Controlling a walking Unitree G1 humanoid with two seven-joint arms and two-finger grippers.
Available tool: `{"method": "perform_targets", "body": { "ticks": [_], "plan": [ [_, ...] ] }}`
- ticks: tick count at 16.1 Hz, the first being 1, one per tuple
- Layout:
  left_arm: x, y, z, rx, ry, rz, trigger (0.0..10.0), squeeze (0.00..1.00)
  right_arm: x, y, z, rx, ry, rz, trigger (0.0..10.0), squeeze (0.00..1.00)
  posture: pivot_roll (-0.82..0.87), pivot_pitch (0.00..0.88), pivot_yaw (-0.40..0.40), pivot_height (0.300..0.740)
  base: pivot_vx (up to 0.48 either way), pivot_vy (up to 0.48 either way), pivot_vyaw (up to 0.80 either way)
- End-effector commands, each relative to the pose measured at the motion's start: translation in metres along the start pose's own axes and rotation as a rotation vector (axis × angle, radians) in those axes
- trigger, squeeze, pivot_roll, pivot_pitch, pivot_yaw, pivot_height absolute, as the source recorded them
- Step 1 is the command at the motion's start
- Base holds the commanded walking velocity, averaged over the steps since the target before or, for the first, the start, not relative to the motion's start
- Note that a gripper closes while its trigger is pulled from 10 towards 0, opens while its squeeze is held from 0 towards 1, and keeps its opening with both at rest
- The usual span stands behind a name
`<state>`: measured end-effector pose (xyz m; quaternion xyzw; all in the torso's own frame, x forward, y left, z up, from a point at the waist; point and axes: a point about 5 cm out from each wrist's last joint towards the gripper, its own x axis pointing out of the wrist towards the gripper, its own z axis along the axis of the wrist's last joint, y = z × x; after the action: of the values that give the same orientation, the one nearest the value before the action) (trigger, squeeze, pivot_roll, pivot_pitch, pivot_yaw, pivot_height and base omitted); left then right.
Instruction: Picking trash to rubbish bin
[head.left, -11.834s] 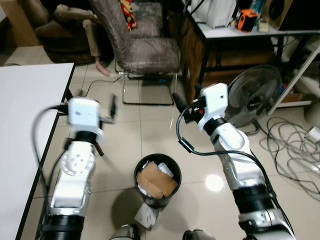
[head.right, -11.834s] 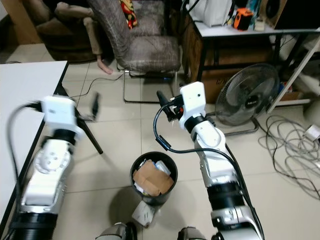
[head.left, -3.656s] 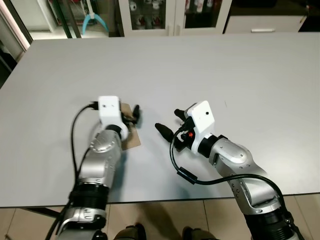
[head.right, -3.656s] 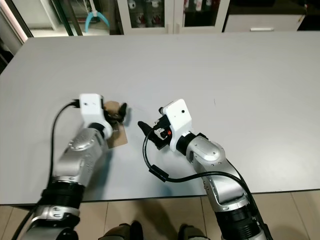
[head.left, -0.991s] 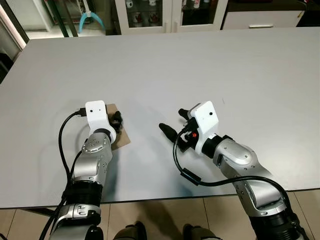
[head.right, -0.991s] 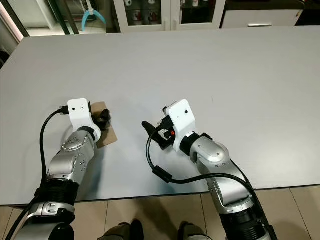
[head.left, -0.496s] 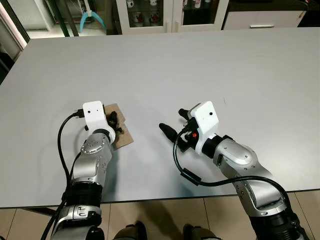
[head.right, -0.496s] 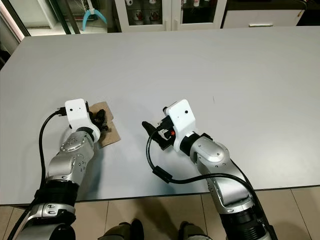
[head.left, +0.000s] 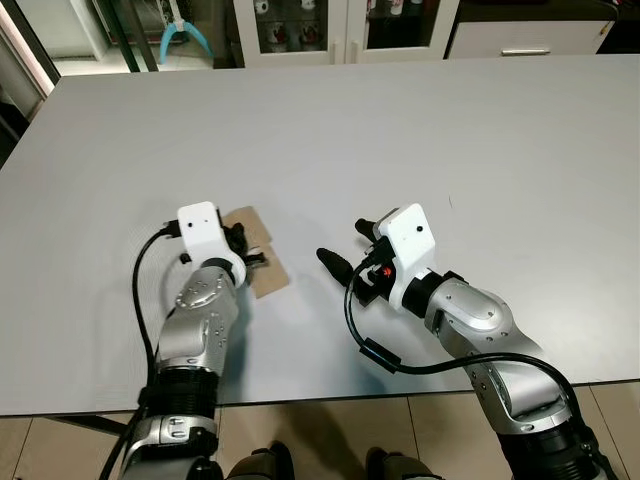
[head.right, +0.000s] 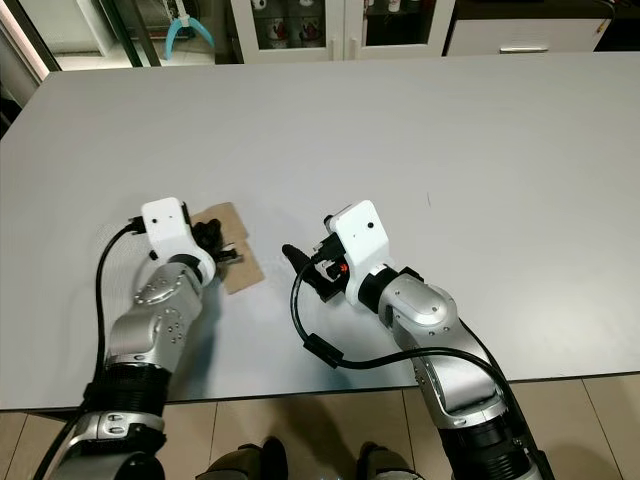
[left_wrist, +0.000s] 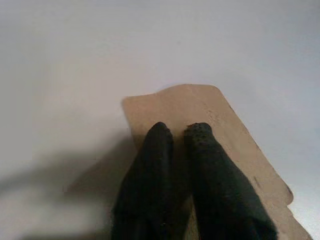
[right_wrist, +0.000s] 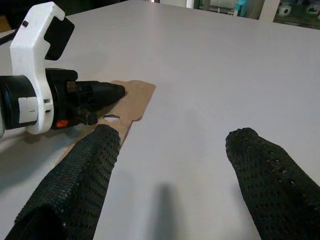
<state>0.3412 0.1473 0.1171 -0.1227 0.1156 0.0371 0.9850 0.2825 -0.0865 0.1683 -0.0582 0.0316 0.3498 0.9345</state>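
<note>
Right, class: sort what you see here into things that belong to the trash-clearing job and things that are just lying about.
Part of the job:
- cardboard on the table
- left gripper, fingers together on the cardboard
- right gripper, open, beside it

Just about:
- cabinet behind the table
- blue hanger

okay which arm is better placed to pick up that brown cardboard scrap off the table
Left. The left tool already rests on the cardboard scrap, fingers close together over it. The right tool hangs open beside it, apart from it.
</note>
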Motion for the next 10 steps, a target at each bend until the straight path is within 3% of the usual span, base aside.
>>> {"method": "perform_targets", "body": {
  "ticks": [1,4,7,10],
  "plan": [
    [-0.007,-0.003,-0.032,-0.019,0.150,-0.013,0.0,0.00,-0.001,0.001,-0.004,-0.009,0.010,0.005,10.0,0.00,-0.20,0.173,0.047,0.740,0.000,0.000,0.00],
    [-0.016,-0.012,-0.035,-0.012,0.150,-0.047,0.0,0.00,0.000,0.002,-0.004,-0.008,0.011,0.007,10.0,0.00,-0.20,0.177,0.046,0.740,0.000,0.000,0.00],
    [-0.025,-0.017,-0.016,0.037,0.009,-0.083,0.0,0.00,0.001,0.002,-0.005,-0.008,0.011,0.010,10.0,0.00,-0.19,0.178,0.043,0.740,0.000,0.000,0.00],
    [-0.029,-0.018,-0.007,0.068,-0.030,-0.094,0.0,0.00,0.002,0.002,-0.005,-0.008,0.011,0.012,10.0,0.00,-0.18,0.176,0.041,0.740,0.000,0.000,0.00]
  ]
}}
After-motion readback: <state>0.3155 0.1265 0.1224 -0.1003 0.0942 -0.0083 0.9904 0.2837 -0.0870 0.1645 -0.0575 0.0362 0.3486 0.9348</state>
